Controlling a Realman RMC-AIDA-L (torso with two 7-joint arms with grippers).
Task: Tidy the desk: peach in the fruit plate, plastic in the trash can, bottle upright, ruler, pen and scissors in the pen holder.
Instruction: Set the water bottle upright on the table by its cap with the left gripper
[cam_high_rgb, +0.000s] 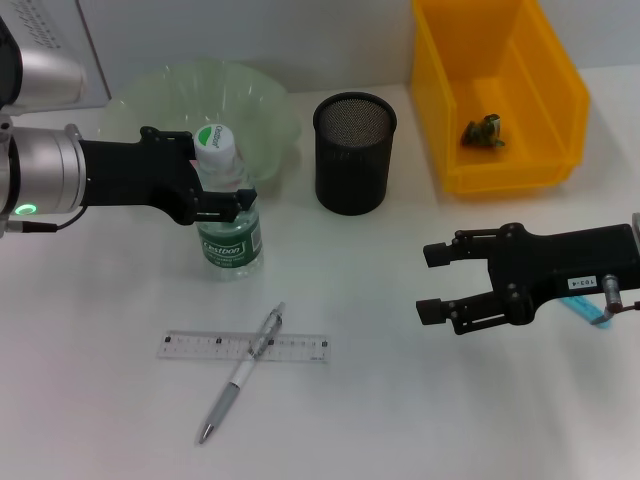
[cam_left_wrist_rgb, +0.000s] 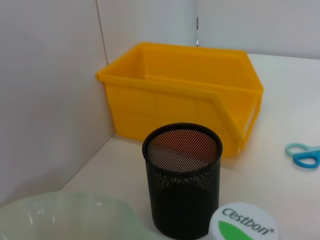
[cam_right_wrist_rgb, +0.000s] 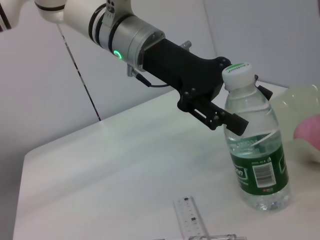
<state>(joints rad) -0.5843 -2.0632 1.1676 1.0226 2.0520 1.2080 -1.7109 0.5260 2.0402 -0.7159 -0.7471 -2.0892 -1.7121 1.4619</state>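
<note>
Left gripper (cam_high_rgb: 215, 180) clamped around upright bottle (cam_high_rgb: 228, 215) neck

The left arm (cam_high_rgb: 45, 180) is a silver-grey cylinder with a glowing green ring light and a thin dark cable at its wrist; farther up, its white shell carries black bands. The left gripper (cam_high_rgb: 218, 185) is matte black with angular fingers (cam_high_rgb: 215, 206). The right gripper (cam_high_rgb: 445, 283) is black too, bearing a small white label and a silver-grey connector.
</note>
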